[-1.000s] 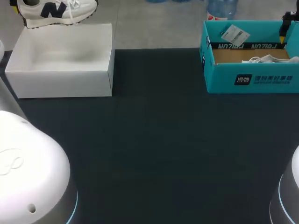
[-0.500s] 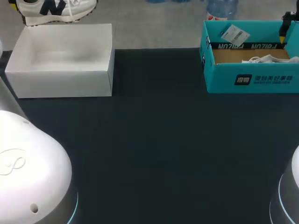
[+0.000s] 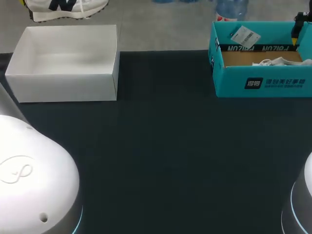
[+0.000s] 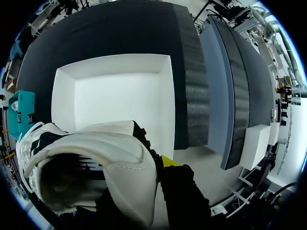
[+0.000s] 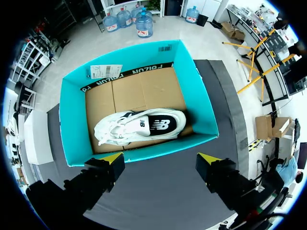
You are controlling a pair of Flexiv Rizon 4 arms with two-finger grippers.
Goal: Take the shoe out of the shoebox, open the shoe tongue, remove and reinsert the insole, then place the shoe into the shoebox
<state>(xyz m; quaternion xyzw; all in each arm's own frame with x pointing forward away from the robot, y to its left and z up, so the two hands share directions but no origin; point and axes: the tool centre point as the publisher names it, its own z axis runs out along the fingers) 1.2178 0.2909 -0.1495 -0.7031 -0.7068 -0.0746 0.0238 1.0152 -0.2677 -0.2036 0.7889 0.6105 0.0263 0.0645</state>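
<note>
A white shoe (image 3: pixel 66 9) with a dark logo hangs above the far edge of the empty white shoebox (image 3: pixel 63 85). In the left wrist view my left gripper (image 4: pixel 146 167) is shut on the shoe (image 4: pixel 96 158) at its heel collar. One yellow tip shows outside the collar; the other finger is hidden by the shoe. The white shoebox (image 4: pixel 115 96) lies under it. My right gripper (image 5: pixel 160 160) stands open above the near wall of a teal box (image 5: pixel 72 129) and holds nothing.
The teal box (image 3: pixel 263 83) stands at the table's far right with a second white shoe (image 5: pixel 139 125) standing upright on cardboard inside. A paper tag (image 3: pixel 243 35) rests on its far rim. The dark table (image 3: pixel 170 161) spreads between the boxes and my arms' bases.
The shoe in my left gripper has risen and drifted slightly right. The right arm has not moved.
</note>
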